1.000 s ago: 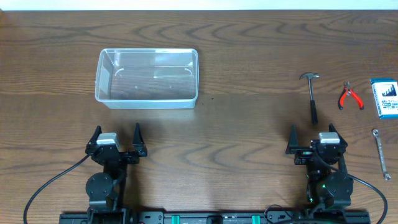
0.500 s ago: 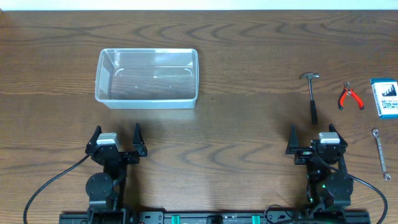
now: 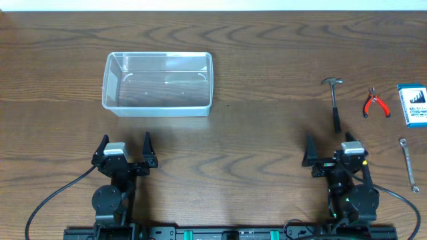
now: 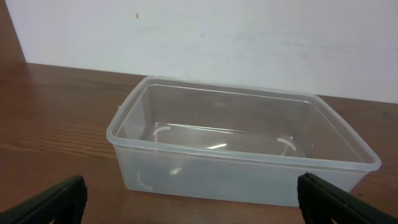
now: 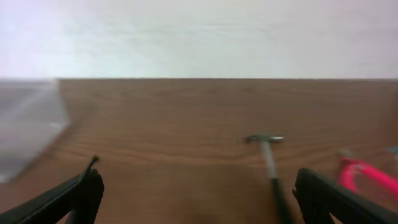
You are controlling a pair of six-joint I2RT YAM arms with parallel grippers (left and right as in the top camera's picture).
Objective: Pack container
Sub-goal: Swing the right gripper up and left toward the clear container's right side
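Container (image 3: pixel 157 109) stands well apart from hammer (image 3: pixel 335 103) (bare wood (image 3: pixel 267 100) between).

Hammer (image 3: pixel 335 103), red pliers (image 3: pixel 375 104), blue-white box (image 3: pixel 411 105), wrench (image 3: pixel 408 164) spread apart on wooden table (image 3: pixel 267 67).

Bright even light; glints on container (image 4: pixel 236 179); right wrist view blurry

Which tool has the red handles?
The pliers, lying between the hammer and the blue-and-white box; hammer and wrench show no red.
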